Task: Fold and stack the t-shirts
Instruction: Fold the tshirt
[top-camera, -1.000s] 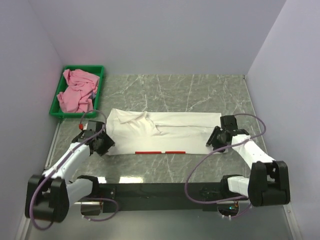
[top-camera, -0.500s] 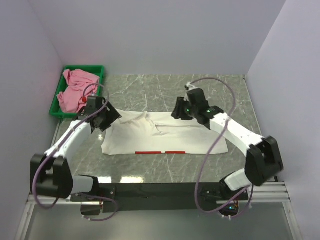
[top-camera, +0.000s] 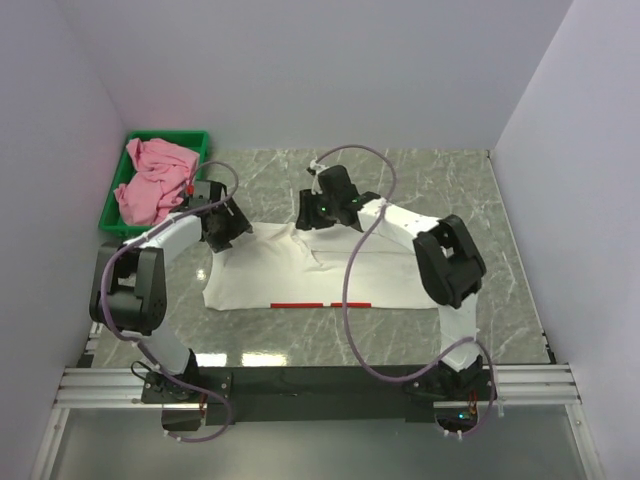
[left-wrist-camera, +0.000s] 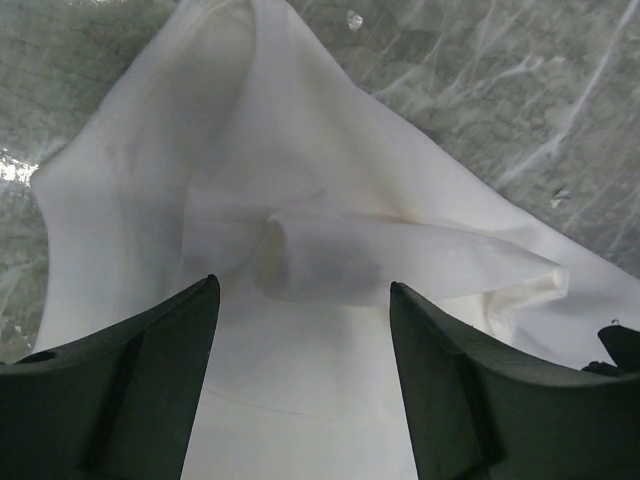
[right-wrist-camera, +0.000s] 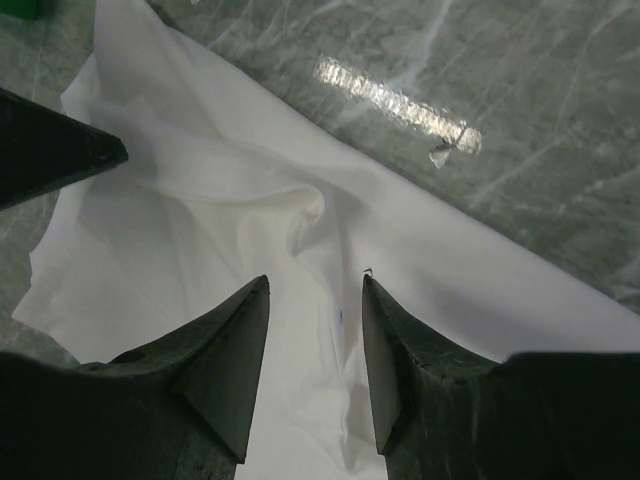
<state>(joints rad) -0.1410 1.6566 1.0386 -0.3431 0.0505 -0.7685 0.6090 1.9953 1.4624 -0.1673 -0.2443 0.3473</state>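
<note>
The white t-shirt (top-camera: 300, 275) lies folded into a wide band on the marble table, with a red strip of its print (top-camera: 320, 304) showing at the near edge. My left gripper (top-camera: 232, 232) is open over the shirt's far left corner; in the left wrist view (left-wrist-camera: 302, 290) rumpled white fabric (left-wrist-camera: 300, 200) lies between and beyond the jaws. My right gripper (top-camera: 308, 218) is open at the far edge near the middle; in the right wrist view (right-wrist-camera: 315, 282) it hangs over a crease (right-wrist-camera: 330, 300). The pink t-shirt (top-camera: 155, 185) lies crumpled in the green tray (top-camera: 168, 134).
The green tray stands at the far left against the left wall. Lilac walls close in the table on three sides. The black rail (top-camera: 320, 380) with the arm bases runs along the near edge. Bare marble (top-camera: 420, 180) shows beyond the shirt.
Both arms have swung from the shirt's near corners to its far edge. The right gripper has travelled far to the left, towards the middle. The shirt's far left part is now bunched.
</note>
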